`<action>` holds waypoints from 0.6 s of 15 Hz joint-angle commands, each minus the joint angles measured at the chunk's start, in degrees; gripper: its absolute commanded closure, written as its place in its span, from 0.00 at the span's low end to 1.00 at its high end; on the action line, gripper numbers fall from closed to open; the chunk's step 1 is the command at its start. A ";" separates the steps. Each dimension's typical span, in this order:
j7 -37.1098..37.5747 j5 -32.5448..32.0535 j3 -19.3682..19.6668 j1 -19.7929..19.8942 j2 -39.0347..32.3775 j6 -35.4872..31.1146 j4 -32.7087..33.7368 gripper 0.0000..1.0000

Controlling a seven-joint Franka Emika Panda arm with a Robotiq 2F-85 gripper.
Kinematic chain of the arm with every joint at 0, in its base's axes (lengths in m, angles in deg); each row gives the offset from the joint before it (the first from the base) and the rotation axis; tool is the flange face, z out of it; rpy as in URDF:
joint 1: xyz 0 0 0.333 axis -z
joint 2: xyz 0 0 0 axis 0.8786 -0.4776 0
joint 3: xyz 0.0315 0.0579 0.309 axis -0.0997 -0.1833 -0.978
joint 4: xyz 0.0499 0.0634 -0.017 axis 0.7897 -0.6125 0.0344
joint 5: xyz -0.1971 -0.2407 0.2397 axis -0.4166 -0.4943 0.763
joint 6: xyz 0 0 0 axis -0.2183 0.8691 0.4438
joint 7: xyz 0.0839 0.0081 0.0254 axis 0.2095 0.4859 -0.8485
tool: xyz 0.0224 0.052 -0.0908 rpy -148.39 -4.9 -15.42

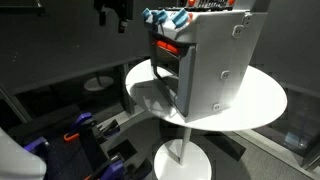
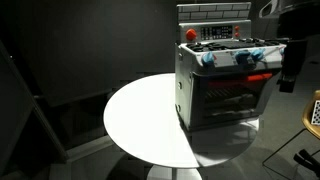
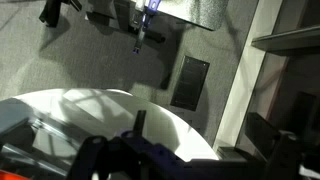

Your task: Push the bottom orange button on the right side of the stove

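The silver-grey toy stove (image 1: 210, 60) stands on a round white table (image 1: 265, 100), toward one edge. In an exterior view the stove (image 2: 222, 90) shows its dark-framed oven door, a red-orange strip (image 2: 258, 77) and blue knobs (image 2: 208, 58). I can make out single orange buttons. My gripper (image 1: 110, 14) hangs in the air, apart from the stove, on its oven-door side. It also shows in an exterior view (image 2: 290, 75) next to the stove's front. In the wrist view my gripper (image 3: 205, 125) is open and empty above the table top (image 3: 90, 105).
The table stands on a single white pedestal (image 1: 180, 155). Blue and orange gear (image 1: 85, 125) is clamped to a stand beside it. A second round white base (image 1: 97, 84) stands further back. Dark walls (image 2: 80, 50) surround the scene.
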 commanded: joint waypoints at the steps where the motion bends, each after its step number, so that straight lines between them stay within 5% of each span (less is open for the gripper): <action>1: -0.19 0.22 -0.80 0.85 0.00 0.12 0.12 0.00; 9: 2.44 -2.46 -1.62 1.80 1.12 -1.00 2.73 0.00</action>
